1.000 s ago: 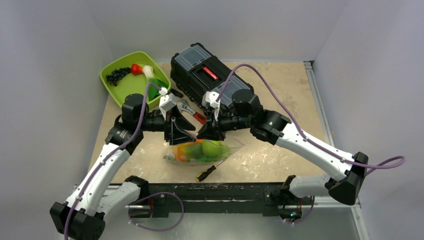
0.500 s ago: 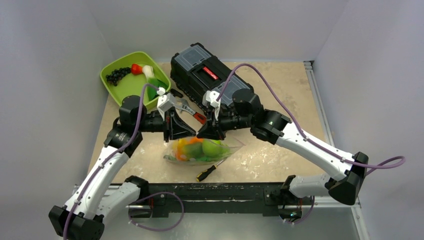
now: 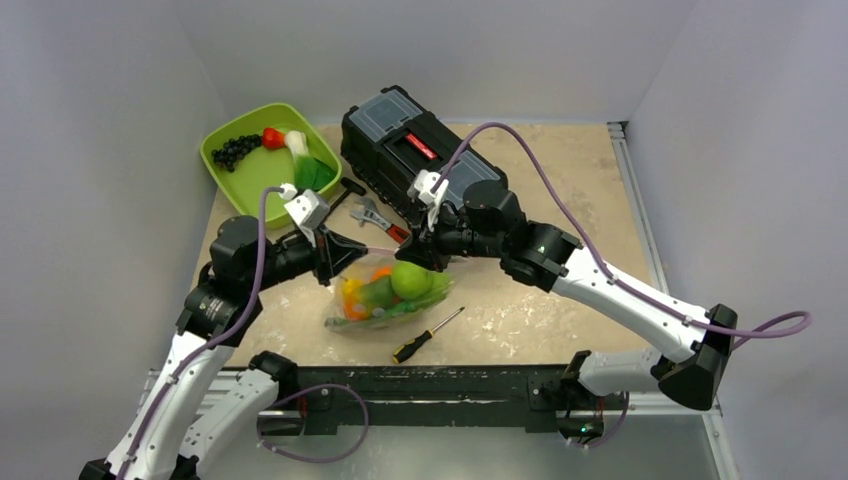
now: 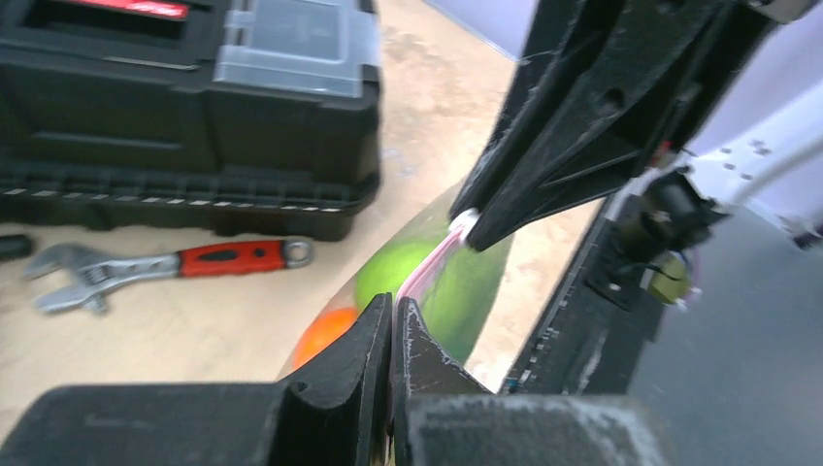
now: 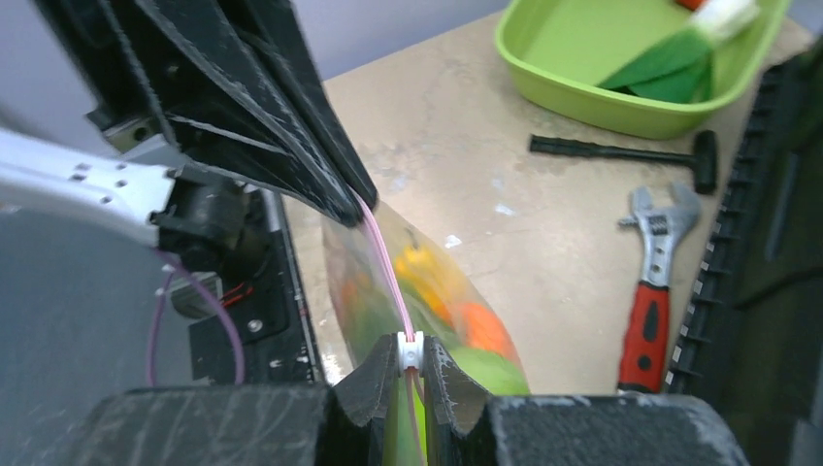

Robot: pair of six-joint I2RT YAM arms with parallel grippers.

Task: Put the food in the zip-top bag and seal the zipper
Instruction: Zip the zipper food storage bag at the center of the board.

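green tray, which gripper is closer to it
Left. The left gripper pinches the zipper of the bag just in front of the tray; the right gripper pinches the same zipper farther right, in front of the toolbox.

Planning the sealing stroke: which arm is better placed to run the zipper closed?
Right, probably: the right fingers pinch the white slider on the zipper; the left fingers clamp its other end as anchor.
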